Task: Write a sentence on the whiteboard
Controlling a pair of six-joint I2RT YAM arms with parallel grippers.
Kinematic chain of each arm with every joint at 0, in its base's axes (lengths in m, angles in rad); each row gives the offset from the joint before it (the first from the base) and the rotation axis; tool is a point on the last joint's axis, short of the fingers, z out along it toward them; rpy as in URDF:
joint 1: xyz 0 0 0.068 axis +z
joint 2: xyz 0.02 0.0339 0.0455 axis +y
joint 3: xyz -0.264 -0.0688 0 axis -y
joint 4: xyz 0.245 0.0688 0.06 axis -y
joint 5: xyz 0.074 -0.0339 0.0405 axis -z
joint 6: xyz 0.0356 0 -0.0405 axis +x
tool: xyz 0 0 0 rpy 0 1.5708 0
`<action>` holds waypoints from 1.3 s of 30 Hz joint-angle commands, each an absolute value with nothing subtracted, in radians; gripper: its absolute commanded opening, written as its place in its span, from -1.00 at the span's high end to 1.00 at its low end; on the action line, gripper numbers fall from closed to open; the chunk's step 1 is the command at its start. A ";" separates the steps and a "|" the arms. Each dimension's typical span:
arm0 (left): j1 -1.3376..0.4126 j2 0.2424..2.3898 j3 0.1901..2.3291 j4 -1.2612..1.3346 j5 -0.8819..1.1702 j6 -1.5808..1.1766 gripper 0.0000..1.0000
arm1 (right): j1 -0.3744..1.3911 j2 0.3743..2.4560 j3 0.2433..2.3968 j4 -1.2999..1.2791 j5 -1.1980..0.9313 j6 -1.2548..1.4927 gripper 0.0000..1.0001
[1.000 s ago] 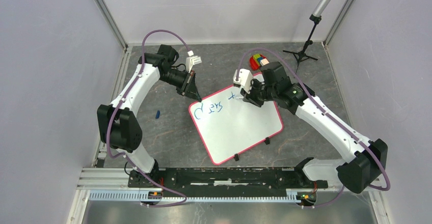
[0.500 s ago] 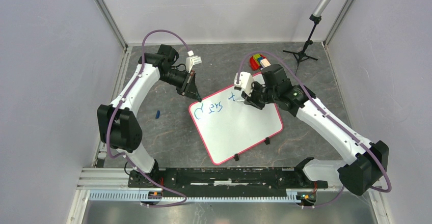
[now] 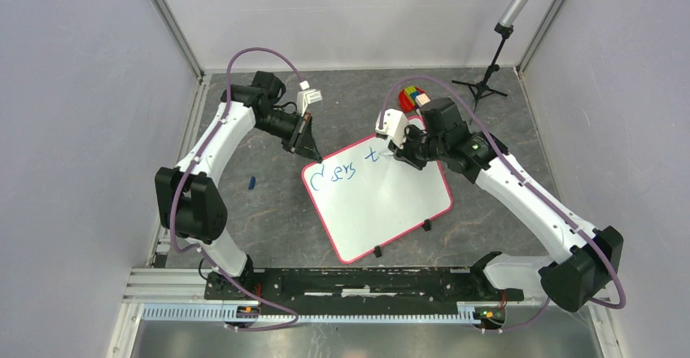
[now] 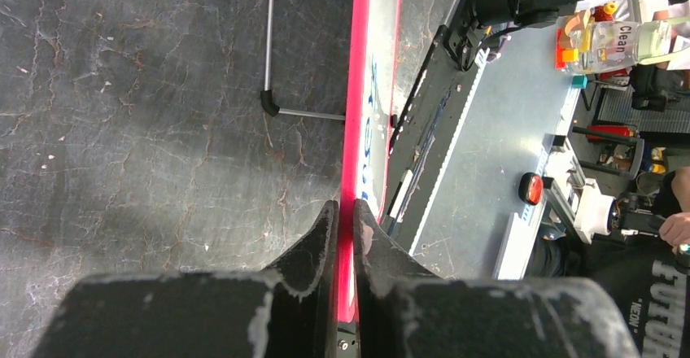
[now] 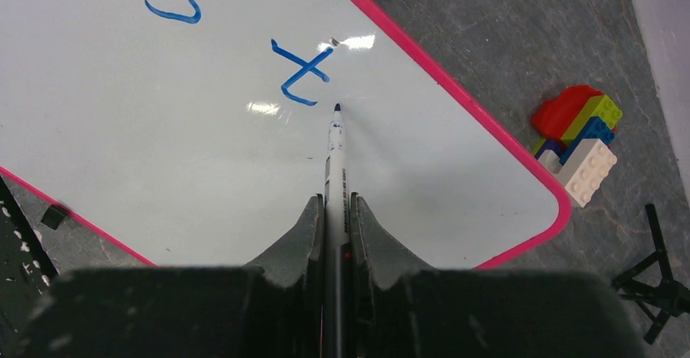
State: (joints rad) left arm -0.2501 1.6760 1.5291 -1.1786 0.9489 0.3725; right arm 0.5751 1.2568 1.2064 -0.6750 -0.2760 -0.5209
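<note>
right jaws clamp a marker point(image 5: 334, 171) beside blue lettering point(image 3: 345, 172) "ers t"; left jaws pinch the whiteboard point(image 3: 382, 211) rim.

The left arm point(image 3: 213, 138) and right arm point(image 3: 521, 191) have smooth white links between chunky black joints point(image 3: 191, 203), and a purple cable point(image 3: 260, 50) loops from base to wrist along each. A small white camera block point(image 3: 310, 95) sits at each wrist, and a green light point(image 3: 473, 141) glows on the right arm. The fingers point(image 4: 313, 252) are matte black wedges tapering to blunt tips, their edges scuffed and chipped pale grey.
</note>
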 commanded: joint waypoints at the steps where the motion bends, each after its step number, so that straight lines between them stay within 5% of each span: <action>1: -0.273 1.690 1.539 -1.199 0.950 0.425 0.95 | 0.566 1.266 1.257 -0.653 -0.266 -0.521 1.00; 39: -0.274 1.686 1.532 -1.198 0.948 0.425 0.95 | 0.555 1.261 1.224 -0.682 -0.210 -0.549 1.00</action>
